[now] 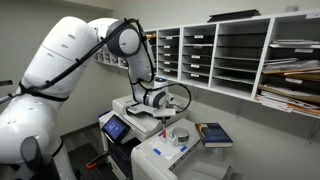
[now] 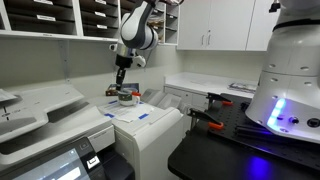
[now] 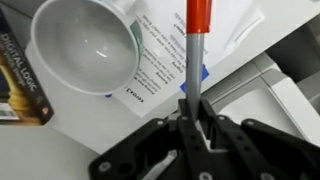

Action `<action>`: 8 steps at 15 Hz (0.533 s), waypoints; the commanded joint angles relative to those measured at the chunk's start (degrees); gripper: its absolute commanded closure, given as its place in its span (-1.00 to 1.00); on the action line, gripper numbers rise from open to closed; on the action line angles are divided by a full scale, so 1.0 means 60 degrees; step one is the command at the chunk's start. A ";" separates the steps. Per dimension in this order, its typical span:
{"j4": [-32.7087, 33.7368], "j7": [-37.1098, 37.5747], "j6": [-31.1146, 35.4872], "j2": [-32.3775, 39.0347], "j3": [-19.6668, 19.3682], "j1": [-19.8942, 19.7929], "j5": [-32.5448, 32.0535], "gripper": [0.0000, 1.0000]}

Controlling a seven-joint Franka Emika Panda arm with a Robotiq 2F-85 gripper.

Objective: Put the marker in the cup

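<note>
The marker [image 3: 195, 45] is grey with a red cap and stands out from between my fingers. My gripper [image 3: 193, 118] is shut on its grey barrel. The cup [image 3: 85, 45] is round and pale grey-white with a darker inside, and lies to the left of the marker in the wrist view. In both exterior views my gripper [image 1: 165, 122] [image 2: 121, 86] hangs just above the white printer top, beside the cup [image 1: 181, 135] [image 2: 127, 97]. The marker is apart from the cup.
A blue book [image 1: 214, 133] [image 3: 20, 80] lies next to the cup. A printed sheet [image 3: 160, 65] lies under the marker. Wall shelves with paper trays [image 1: 230, 55] stand behind. The printer top [image 2: 150, 118] drops off at its edges.
</note>
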 commanded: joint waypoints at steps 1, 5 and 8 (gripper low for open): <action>0.0316 -0.0274 0.0191 -0.0017 -0.0030 -0.0077 -0.0263 0.92; 0.1202 -0.0545 0.0032 0.0224 -0.0232 0.0079 -0.0643 0.92; 0.1899 -0.0804 -0.0107 0.0640 -0.0120 0.0010 -0.0780 0.92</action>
